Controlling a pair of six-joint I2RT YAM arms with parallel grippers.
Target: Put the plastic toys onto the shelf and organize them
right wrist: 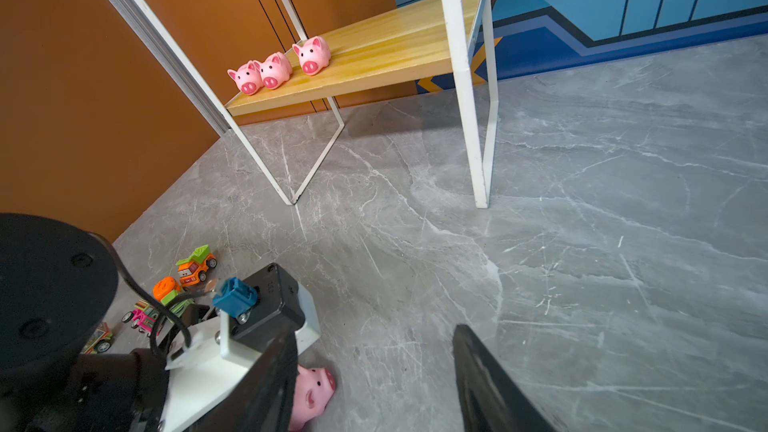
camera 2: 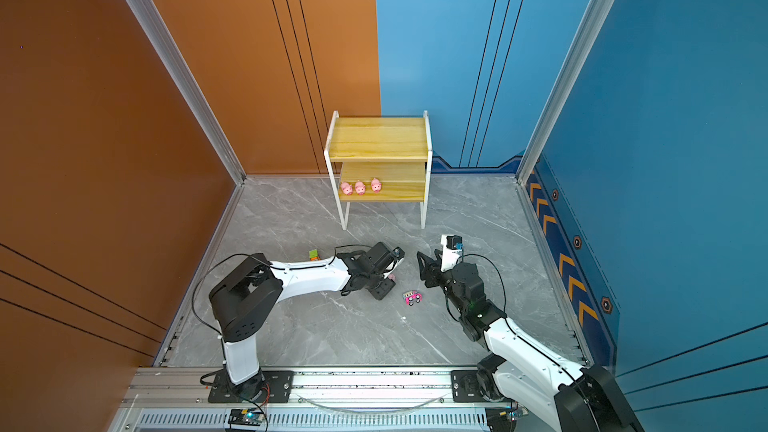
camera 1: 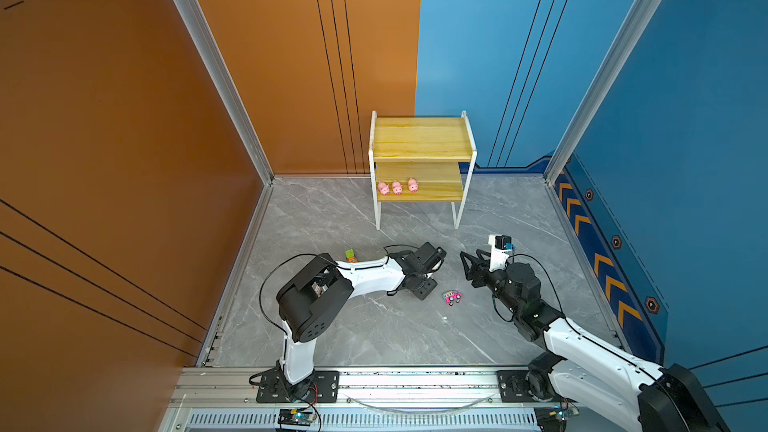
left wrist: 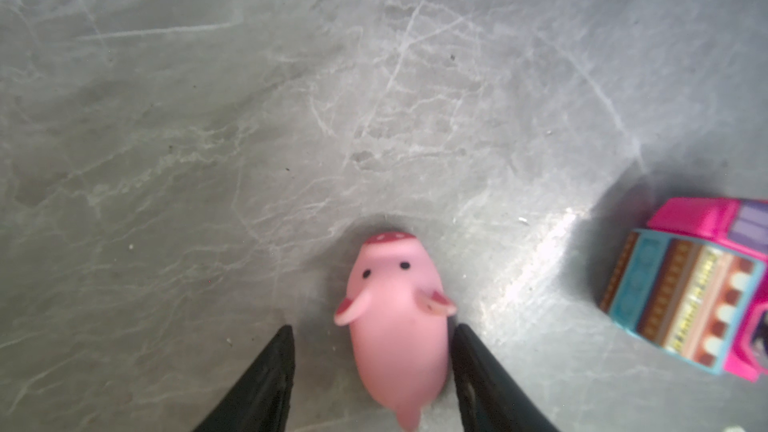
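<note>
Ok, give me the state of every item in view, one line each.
Left tool: open, straddling a pig.
Loose pig: on the floor, not gripped.
Right tool: open, empty.
Three pigs: upright on the lower board.
Upper board: bare.
Pink truck: on the floor.
Orange-green truck: upright on the floor.

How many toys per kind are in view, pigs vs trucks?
Pigs: 4. Three pigs on the shelf lower board, one floor pig between the open left gripper fingers.
Trucks: 5, all on the floor: pink truck, plus four trucks beyond the left arm, one partly hidden.
Total: 9.
</note>
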